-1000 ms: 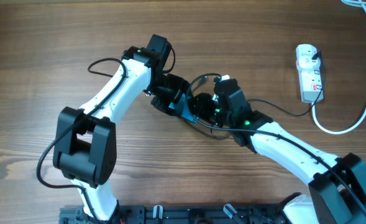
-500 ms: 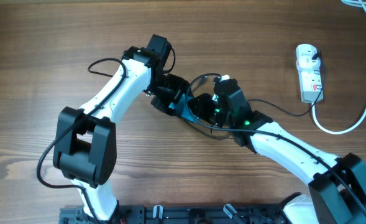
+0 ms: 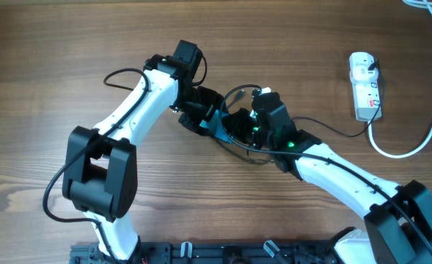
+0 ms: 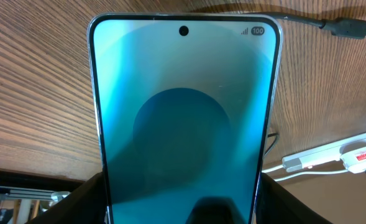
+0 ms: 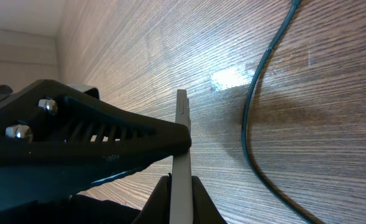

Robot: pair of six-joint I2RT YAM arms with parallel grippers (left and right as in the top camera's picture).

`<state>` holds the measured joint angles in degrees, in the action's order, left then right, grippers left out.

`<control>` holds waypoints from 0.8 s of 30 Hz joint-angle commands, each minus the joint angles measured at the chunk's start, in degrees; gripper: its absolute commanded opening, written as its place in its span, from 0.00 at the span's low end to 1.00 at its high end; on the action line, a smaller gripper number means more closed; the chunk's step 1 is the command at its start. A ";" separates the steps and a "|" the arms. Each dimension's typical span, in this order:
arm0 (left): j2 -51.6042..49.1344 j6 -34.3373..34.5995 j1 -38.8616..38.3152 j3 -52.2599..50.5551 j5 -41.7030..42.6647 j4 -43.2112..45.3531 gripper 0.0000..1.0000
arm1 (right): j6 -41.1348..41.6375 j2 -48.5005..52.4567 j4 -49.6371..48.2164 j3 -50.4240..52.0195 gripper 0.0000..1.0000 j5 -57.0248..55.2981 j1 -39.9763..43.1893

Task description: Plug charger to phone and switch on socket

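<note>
Your left gripper (image 4: 183, 202) clamped the phone (image 4: 183, 112) over the middle of the table (image 3: 69, 44), and your right gripper (image 5: 181, 198) pinched its edge. The charger (image 4: 347, 27) plug lay loose nearby, and the socket (image 3: 365, 86) sat far right.

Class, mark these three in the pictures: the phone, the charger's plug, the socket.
phone (image 4: 183, 124): left wrist view, middle of its lit screen.
charger (image 4: 347, 27): left wrist view, the plug at its free end.
socket (image 3: 367, 95): overhead view, middle of its white body.
</note>
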<state>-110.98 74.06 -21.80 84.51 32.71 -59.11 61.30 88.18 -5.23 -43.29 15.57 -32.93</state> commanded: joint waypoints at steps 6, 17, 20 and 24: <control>1.90 -0.35 -0.04 1.01 1.33 -0.11 0.64 | -0.87 -0.37 -0.50 -0.52 0.05 1.03 2.01; 1.90 -33.29 5.86 1.01 29.16 12.57 0.56 | 1.57 -15.82 9.64 -0.52 0.04 0.96 12.39; 2.80 -36.72 6.88 1.01 42.91 24.02 0.48 | 14.56 -24.02 9.60 -0.52 0.04 -2.97 15.76; 4.17 -24.15 6.86 1.01 42.66 30.71 0.49 | 35.19 -27.34 7.82 -0.52 0.04 -11.50 14.49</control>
<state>-108.81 42.54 -15.16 84.79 72.01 -31.27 81.30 61.49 3.75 -43.22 10.15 -17.47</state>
